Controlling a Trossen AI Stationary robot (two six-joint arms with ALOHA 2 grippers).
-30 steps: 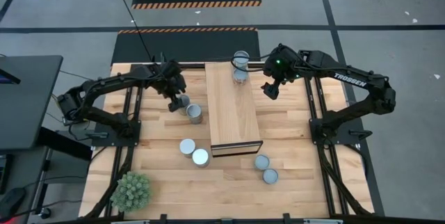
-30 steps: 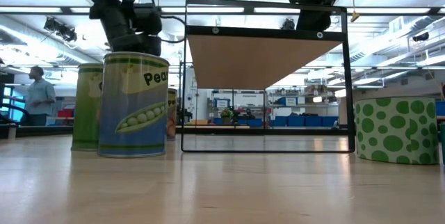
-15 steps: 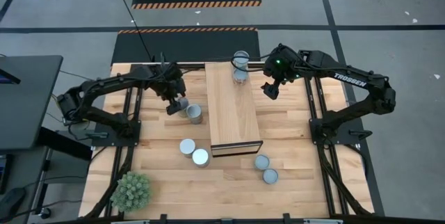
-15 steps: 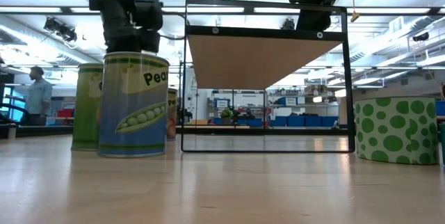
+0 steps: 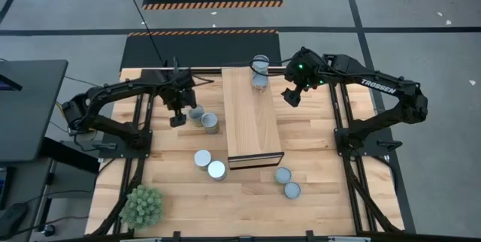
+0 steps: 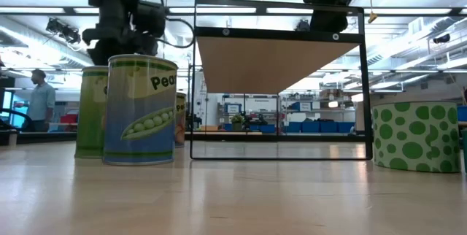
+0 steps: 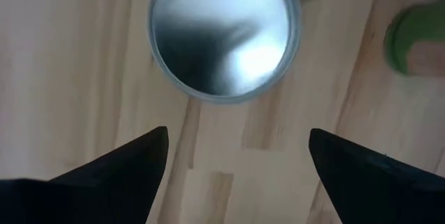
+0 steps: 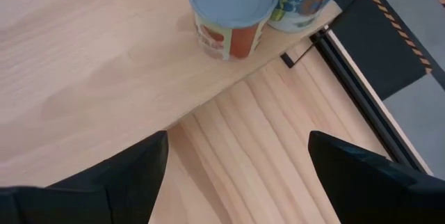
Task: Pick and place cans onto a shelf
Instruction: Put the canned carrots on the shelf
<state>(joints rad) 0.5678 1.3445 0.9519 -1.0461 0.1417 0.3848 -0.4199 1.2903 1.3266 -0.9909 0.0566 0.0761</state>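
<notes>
Two cans (image 5: 197, 113) (image 5: 211, 122) stand on the table just left of the shelf (image 5: 252, 118). My left gripper (image 5: 178, 119) hangs open, pointing down, close beside the nearer one on its left. In the left wrist view that can's silvery top (image 7: 224, 35) lies just ahead of the open fingers, untouched. Two more cans (image 5: 260, 63) (image 5: 259, 82) stand on the shelf's far end. My right gripper (image 5: 291, 98) waits open in the air right of them, holding nothing. Other cans (image 5: 202, 158) (image 5: 216, 169) (image 5: 282, 174) (image 5: 291, 190) stand on the table near the shelf's near end.
A small green plant (image 5: 142, 206) sits at the table's near left corner. A dark desk (image 5: 26, 107) stands beyond the left edge. In the low view a pea-labelled can (image 6: 140, 109) and a green-spotted can (image 6: 416, 136) flank the shelf's open end (image 6: 277, 82).
My left gripper has drawn away from above the can by the shelf, toward the table's left edge, tipping to point more steeply down and rolling a little. The can's top, hidden under it before, now shows. My right arm has kept still.
</notes>
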